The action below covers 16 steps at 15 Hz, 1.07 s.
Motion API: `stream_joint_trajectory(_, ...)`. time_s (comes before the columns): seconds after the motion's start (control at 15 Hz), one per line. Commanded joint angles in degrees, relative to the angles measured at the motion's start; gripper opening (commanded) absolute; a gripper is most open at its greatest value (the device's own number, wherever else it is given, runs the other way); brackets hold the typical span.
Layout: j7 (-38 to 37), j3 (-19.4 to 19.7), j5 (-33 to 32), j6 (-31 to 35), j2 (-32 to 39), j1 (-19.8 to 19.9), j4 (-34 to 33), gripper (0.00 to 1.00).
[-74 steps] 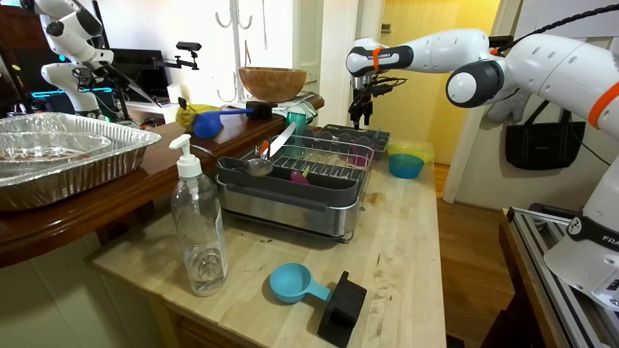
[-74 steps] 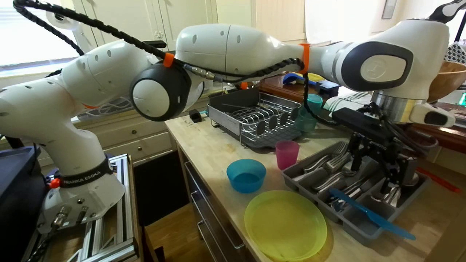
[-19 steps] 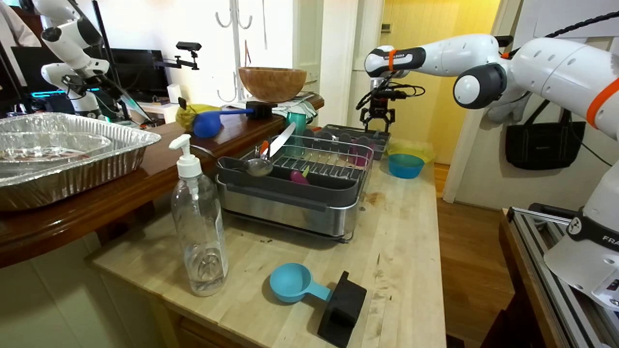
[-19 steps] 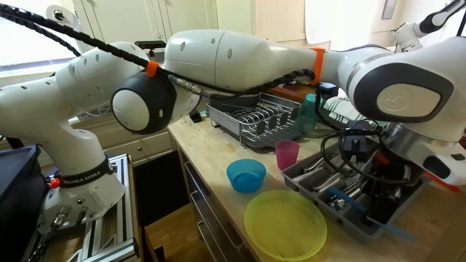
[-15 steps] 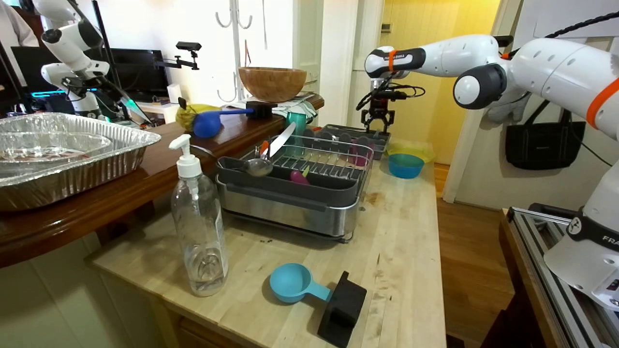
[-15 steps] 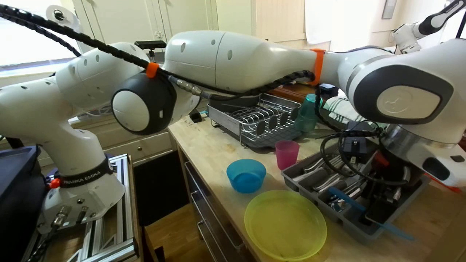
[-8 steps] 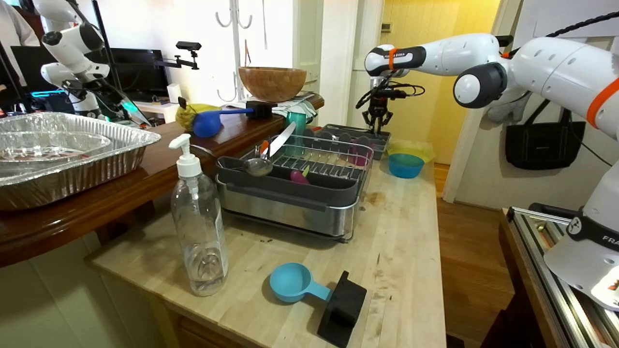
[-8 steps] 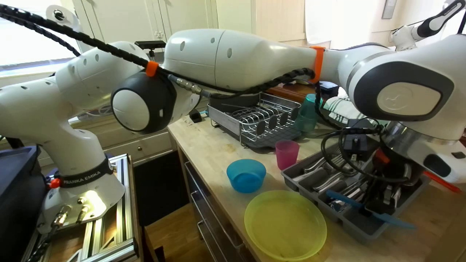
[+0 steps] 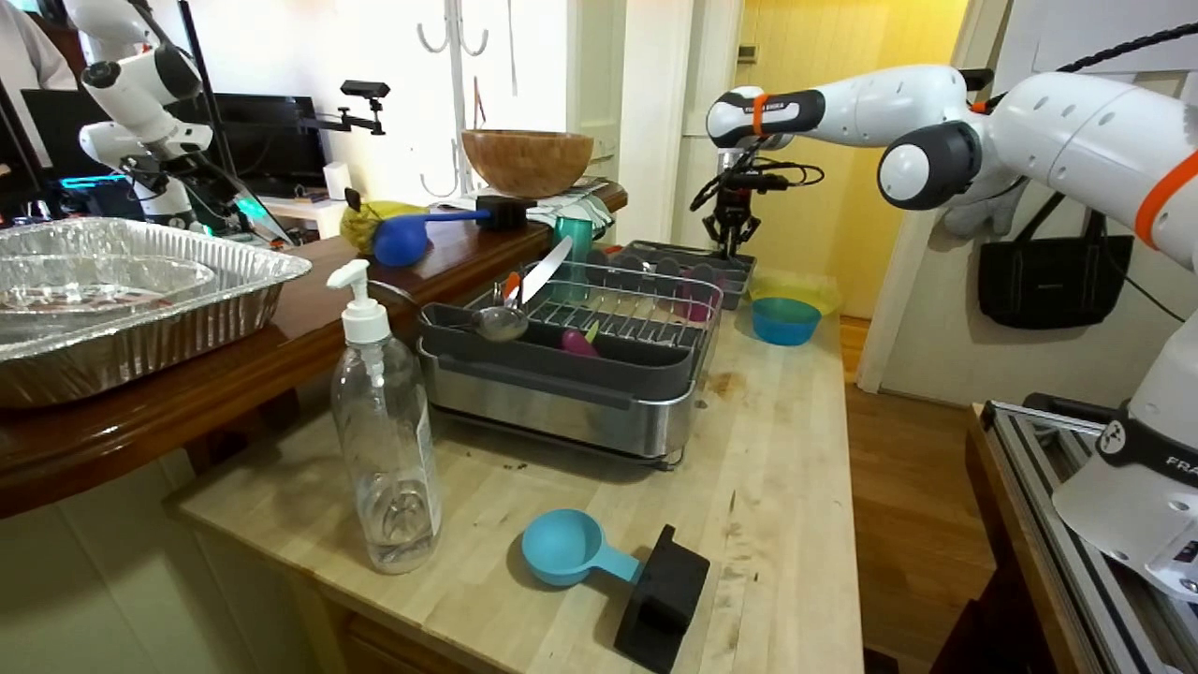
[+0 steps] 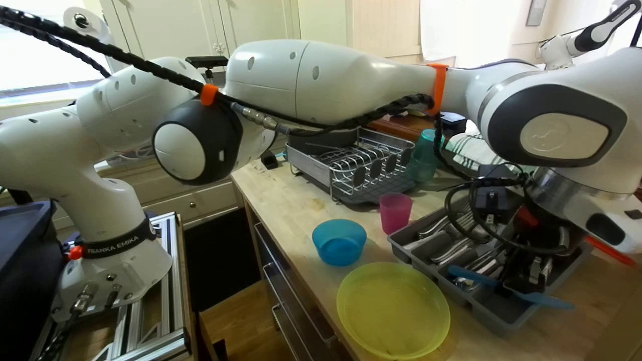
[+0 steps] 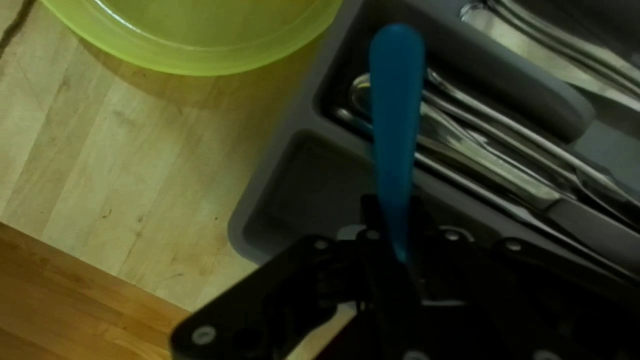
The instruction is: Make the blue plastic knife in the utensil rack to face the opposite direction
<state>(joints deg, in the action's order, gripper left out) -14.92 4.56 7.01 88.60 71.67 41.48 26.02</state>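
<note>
Counter (image 9: 767, 524), pale wood: is bearing the kitchen goods listed below.

Robot arm (image 9: 870, 103), white with orange bands: is spanning the space above the counter.

Dish drainer (image 9: 580, 426), dark grey and steel: is standing on the counter, a spoon (image 9: 501, 324) showing at its side caddy (image 9: 510, 360).

Utensil rack (image 11: 310, 200), grey, compartmented: is lying on the counter, metal cutlery (image 11: 500, 170) occupying several compartments.

Plate (image 10: 393, 311), translucent yellow: is lying flat just beside the utensil rack.

Pump bottle (image 9: 398, 468), clear: is standing upright near the dish drainer.

Pincer (image 11: 393, 215), black: is hanging low over the utensil rack, its jaws standing narrow and clasping the blue plastic knife (image 11: 397, 110).

Bowl (image 10: 339, 243), blue: is standing near the plate.

Cup (image 10: 395, 213), pink: is standing near the bowl.

Scoop (image 9: 564, 546), light blue: is lying on the counter, its handle meeting a black block (image 9: 664, 599).

Blue plastic knife: is lying crosswise over the utensil rack, gripped partway along; the rounded end is projecting above metal cutlery, the opposite end is showing past the rack's edge. Whether it is touching the rack cannot be told.
</note>
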Motion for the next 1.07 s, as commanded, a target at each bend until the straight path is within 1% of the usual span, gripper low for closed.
stream_joint_trajectory(0.0, 5.61, -0.1, -0.88, -1.98, -1.8, 0.15, 0.38, 0.04)
stream_joint_trajectory(0.13, 9.89, 0.14, -1.87, -2.0, -2.67, -0.31, 0.53, 0.04)
stream_joint_trajectory(0.53, 24.65, 0.04, -4.72, -5.38, -4.97, -2.35, 0.86, 0.04)
stream_joint_trajectory(1.0, 39.6, 0.19, -8.55, -5.59, -3.85, -6.46, -0.26, 0.04)
